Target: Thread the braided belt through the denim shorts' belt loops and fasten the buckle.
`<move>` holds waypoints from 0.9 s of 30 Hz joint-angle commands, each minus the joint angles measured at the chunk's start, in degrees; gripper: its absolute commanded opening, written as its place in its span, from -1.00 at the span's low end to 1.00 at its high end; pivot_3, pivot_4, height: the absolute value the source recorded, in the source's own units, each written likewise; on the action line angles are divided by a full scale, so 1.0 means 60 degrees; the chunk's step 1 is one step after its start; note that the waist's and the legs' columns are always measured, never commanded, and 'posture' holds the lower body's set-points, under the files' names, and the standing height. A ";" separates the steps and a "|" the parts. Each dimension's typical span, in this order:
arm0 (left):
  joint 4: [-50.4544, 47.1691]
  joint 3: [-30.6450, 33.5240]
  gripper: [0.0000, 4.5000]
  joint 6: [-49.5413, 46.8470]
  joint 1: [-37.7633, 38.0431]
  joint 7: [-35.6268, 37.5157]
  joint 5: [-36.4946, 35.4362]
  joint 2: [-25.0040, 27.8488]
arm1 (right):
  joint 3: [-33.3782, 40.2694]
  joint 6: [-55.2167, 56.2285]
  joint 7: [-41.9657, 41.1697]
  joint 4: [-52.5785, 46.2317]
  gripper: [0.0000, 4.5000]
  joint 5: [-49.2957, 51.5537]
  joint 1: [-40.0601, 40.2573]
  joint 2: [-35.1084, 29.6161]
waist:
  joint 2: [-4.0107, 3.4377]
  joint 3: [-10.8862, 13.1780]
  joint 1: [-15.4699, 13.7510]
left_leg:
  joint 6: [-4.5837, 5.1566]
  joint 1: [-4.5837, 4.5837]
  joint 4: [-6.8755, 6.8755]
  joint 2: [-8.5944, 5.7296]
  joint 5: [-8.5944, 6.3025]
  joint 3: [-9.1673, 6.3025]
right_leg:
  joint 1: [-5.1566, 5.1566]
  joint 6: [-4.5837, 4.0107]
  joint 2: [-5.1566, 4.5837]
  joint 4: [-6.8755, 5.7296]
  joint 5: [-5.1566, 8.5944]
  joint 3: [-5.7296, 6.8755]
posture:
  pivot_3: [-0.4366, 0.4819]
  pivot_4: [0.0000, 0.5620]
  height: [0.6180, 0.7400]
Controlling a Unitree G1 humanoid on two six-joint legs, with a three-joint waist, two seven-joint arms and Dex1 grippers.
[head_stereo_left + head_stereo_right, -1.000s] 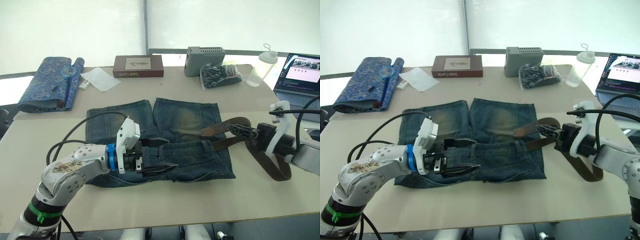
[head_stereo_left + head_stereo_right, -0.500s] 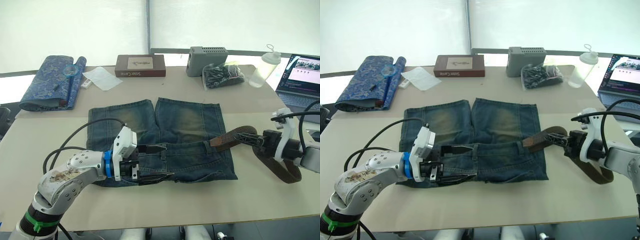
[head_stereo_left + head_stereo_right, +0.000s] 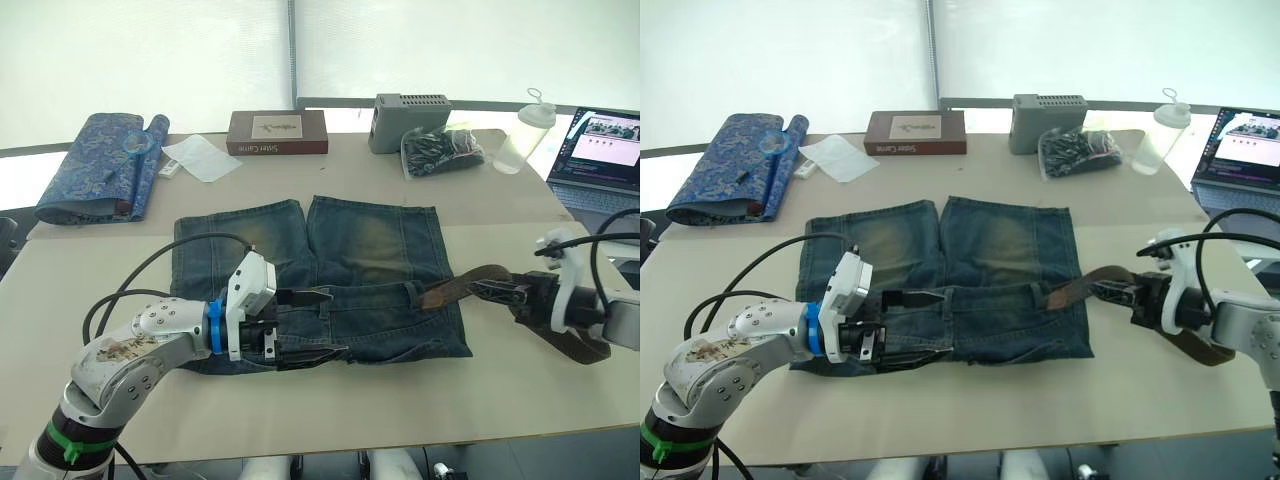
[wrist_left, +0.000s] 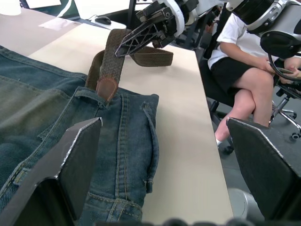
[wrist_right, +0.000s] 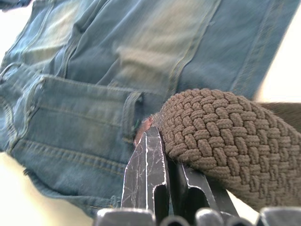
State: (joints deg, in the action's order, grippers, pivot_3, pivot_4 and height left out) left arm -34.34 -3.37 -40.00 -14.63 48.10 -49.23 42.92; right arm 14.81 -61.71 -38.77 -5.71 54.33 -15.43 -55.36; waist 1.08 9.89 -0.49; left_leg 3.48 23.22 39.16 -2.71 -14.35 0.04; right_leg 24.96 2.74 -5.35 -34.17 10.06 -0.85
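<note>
The denim shorts (image 3: pixel 350 240) lie flat on the table with the waistband nearest me. My left gripper (image 3: pixel 322 325) is open over the waistband's left half, nothing between its fingers (image 4: pixel 80 160). My right gripper (image 3: pixel 492 290) is just off the shorts' right edge, shut on the braided belt (image 5: pixel 221 136) a little behind its leather tip (image 3: pixel 435 297). That tip rests at the rightmost of the belt loops (image 3: pixel 413 293), and I cannot tell whether it has entered. The rest of the strap (image 3: pixel 575 345) curves back past the right wrist. The buckle is out of view.
Along the far edge are a blue patterned cloth (image 3: pixel 95 165), white paper (image 3: pixel 200 157), a brown box (image 3: pixel 277 132), a grey box (image 3: pixel 410 108), a dark bag (image 3: pixel 440 148) and a bottle (image 3: pixel 525 130). A laptop (image 3: pixel 600 150) sits far right. A person (image 4: pixel 244 61) sits beyond the table's right end.
My right gripper has dropped lower and drawn to the right with the belt, so the tip now lies at the waistband. My left gripper has pulled back left and settled lower.
</note>
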 commanded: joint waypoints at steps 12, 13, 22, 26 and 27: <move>-0.0365 0.0557 0.99 0.0706 0.1251 0.0434 0.0705 0.0174 | -0.0489 0.0286 -0.0014 0.0880 -1.00 -0.1542 -0.1308 0.0892 | 0.0001 -0.0001 -0.0005 | -0.0002 -0.0003 0.0001 0.0007 0.0001 0.0006 | 0.0002 -0.0011 0.0005 0.0000 -0.0008 -0.0002 | -0.05 -0.47 1.00; -0.0362 0.0563 0.99 0.0722 0.1285 0.0440 0.0745 0.0166 | -0.0491 0.0286 -0.0068 0.0922 -1.00 -0.1617 -0.1347 0.0920 | 0.0000 -0.0002 -0.0009 | -0.0002 -0.0003 0.0001 0.0007 0.0001 0.0006 | 0.0001 -0.0011 0.0004 0.0000 -0.0008 -0.0002 | -0.05 -0.47 1.00; -0.0404 0.0556 0.99 0.0835 0.1595 0.0436 0.0957 0.0160 | -0.0663 0.0040 -0.0306 0.0872 -1.00 -0.1868 -0.1434 0.1244 | 0.0000 -0.0002 -0.0023 | -0.0003 -0.0004 0.0001 0.0006 0.0002 0.0006 | 0.0000 -0.0010 0.0002 0.0001 -0.0014 -0.0002 | -0.05 -0.47 1.00; -0.0147 0.0450 0.99 0.0958 0.1692 0.0349 0.1342 0.0087 | -0.0845 -0.0326 0.0237 0.0699 -1.00 -0.1884 -0.1465 0.1994 | 0.0000 -0.0004 0.0036 | -0.0004 -0.0008 0.0001 0.0014 0.0002 0.0009 | -0.0001 -0.0015 0.0007 0.0001 -0.0017 -0.0007 | -0.05 -0.47 1.00; -0.0054 0.0426 0.99 0.0991 0.1709 0.0285 0.1456 0.0030 | -0.0778 -0.0461 0.0458 0.0694 -1.00 -0.1860 -0.1503 0.2214 | -0.0002 -0.0005 0.0033 | -0.0004 -0.0007 0.0001 0.0016 0.0002 0.0009 | 0.0002 -0.0017 0.0009 -0.0002 -0.0018 -0.0007 | -0.05 -0.47 1.00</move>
State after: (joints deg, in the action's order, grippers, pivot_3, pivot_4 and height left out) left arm -34.33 -1.10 -35.29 -4.51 50.12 -41.44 43.44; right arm 9.37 -63.28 -37.61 0.47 42.92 -23.72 -42.28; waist 1.07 9.86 -0.29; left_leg 3.45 23.18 39.16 -2.61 -14.34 0.09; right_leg 24.98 2.63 -5.30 -34.19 9.95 -0.90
